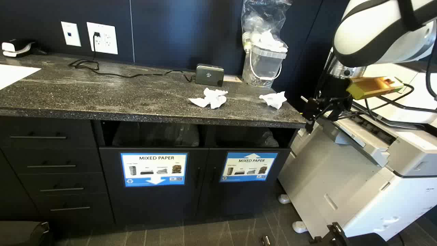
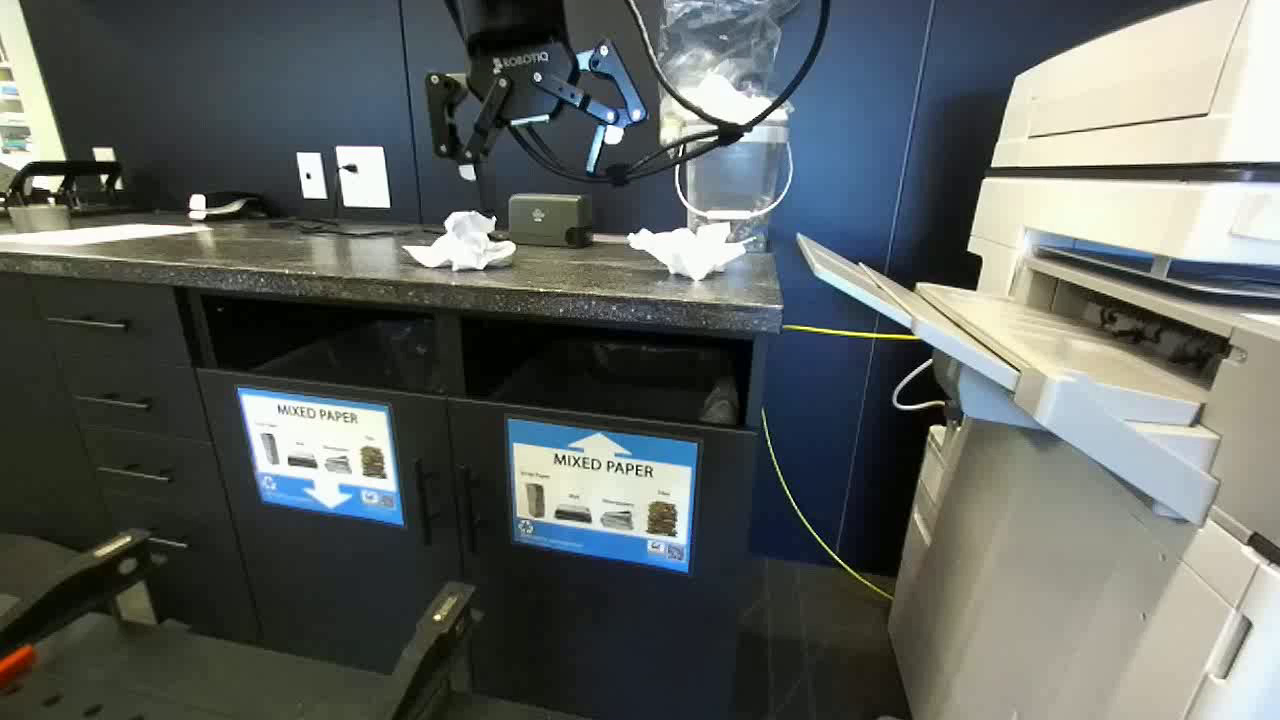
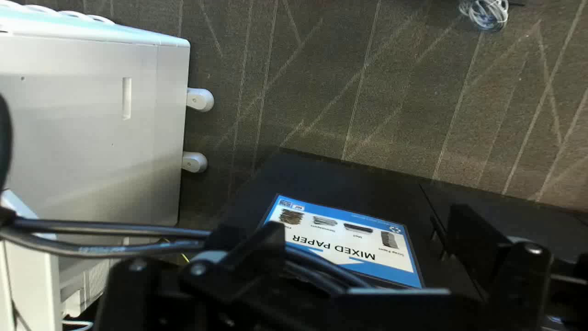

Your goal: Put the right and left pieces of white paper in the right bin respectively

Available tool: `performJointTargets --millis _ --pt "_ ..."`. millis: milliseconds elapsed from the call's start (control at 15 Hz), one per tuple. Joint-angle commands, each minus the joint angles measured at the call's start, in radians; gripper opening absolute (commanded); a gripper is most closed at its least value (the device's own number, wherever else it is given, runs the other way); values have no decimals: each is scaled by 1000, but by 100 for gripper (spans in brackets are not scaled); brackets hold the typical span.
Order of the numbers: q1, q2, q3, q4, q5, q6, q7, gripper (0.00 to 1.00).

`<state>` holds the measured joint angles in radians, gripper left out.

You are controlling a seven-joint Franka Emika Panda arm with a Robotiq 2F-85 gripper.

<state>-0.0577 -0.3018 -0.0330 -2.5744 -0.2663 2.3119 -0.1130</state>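
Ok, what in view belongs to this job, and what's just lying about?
For the job:
left crumpled white paper wad
right crumpled white paper wad
right-hand dark rectangular bin compartment
open black two-fingered pincer

Lying about:
dark grey rectangular box
clear plastic bucket

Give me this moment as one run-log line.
gripper: open, holding nothing | left paper: on counter | right paper: on counter, near its right end | right bin: contents unclear | status: neither paper binned

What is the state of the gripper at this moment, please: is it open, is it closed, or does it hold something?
Gripper: open, its jaws well apart, holding nothing.
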Motion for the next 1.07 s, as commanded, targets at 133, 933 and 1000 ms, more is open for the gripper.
performJointTargets --millis 133,933,1000 --pt "1 -3 0 5 1 -2 0 100" --pt "-2 75 -26 91 -14 107 -91 100" --pt "4 105 -38 127 10 153 -121 100"
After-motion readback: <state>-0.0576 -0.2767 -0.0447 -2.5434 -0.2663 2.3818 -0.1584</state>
